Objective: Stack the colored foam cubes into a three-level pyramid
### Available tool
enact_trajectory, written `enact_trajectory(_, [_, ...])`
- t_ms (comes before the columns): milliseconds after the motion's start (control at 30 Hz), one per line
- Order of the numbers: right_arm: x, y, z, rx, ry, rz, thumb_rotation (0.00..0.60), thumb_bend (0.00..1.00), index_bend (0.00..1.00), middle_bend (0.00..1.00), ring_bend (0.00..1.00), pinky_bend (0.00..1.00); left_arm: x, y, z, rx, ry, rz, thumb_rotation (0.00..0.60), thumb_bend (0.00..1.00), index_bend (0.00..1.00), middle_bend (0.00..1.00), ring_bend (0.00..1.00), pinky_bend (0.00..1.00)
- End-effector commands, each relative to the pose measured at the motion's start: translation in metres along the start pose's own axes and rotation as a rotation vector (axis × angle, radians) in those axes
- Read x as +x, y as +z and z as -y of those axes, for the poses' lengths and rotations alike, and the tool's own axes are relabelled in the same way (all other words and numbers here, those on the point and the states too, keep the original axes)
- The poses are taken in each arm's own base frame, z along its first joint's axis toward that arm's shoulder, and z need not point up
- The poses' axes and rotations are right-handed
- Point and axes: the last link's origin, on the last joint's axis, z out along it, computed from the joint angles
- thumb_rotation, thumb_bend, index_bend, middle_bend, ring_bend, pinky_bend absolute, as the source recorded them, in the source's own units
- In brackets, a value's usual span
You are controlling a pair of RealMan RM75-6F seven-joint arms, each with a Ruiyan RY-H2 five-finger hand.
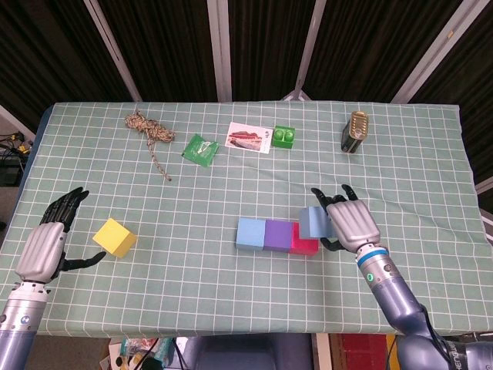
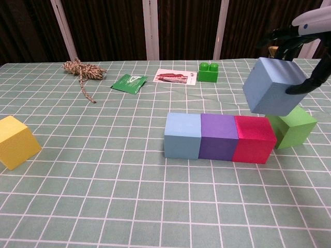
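Note:
A row of three cubes lies mid-table: light blue cube (image 1: 250, 233) (image 2: 182, 135), purple cube (image 1: 277, 234) (image 2: 218, 136), pink cube (image 1: 303, 243) (image 2: 254, 138). My right hand (image 1: 350, 222) (image 2: 306, 36) holds a steel-blue cube (image 1: 313, 222) (image 2: 272, 86) in the air above the pink cube's right end. The green cube (image 2: 292, 124) sits just right of the row, hidden by my hand in the head view. A yellow cube (image 1: 114, 237) (image 2: 15, 142) rests at the left. Beside it my left hand (image 1: 48, 245) hovers open, apart from the cube.
At the back lie a coil of twine (image 1: 148, 130), a green packet (image 1: 200, 149), a printed card (image 1: 249, 138), a green toy brick (image 1: 283, 136) and a brass tin (image 1: 355, 131). The table's front edge (image 1: 231, 333) runs close to both arms.

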Motion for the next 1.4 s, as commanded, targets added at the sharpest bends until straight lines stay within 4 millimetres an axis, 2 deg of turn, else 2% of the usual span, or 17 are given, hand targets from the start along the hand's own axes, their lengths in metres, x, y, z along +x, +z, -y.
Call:
enact_trajectory(33, [-0.003, 0.001, 0.012, 0.014, 0.001, 0.01, 0.6, 0.31, 0.0, 0.4, 0.26, 0.0, 0.0, 0.0, 0.0, 0.0, -0.003, 0.0, 0.6, 0.15, 0.0, 0.0, 0.0, 0.0])
enact_trajectory(433, [-0.016, 0.009, 0.045, 0.012, -0.063, 0.063, 0.6, 0.31, 0.0, 0.42, 0.27, 0.0, 0.003, 0.0, -0.001, -0.001, -0.012, 0.004, 0.6, 0.15, 0.0, 0.0, 0.0, 0.0])
enact_trajectory(667, [-0.014, 0.018, 0.062, -0.026, -0.081, 0.077, 0.6, 0.31, 0.0, 0.44, 0.27, 0.0, 0.007, 0.0, 0.0, 0.001, -0.024, -0.002, 0.6, 0.15, 0.0, 0.0, 0.0, 0.0])
enact_trajectory(1400, [0.0, 0.031, 0.086, -0.133, -0.148, 0.166, 0.6, 0.31, 0.0, 0.47, 0.28, 0.0, 0.014, -0.002, 0.0, -0.005, -0.049, -0.009, 0.6, 0.15, 0.0, 0.0, 0.0, 0.0])
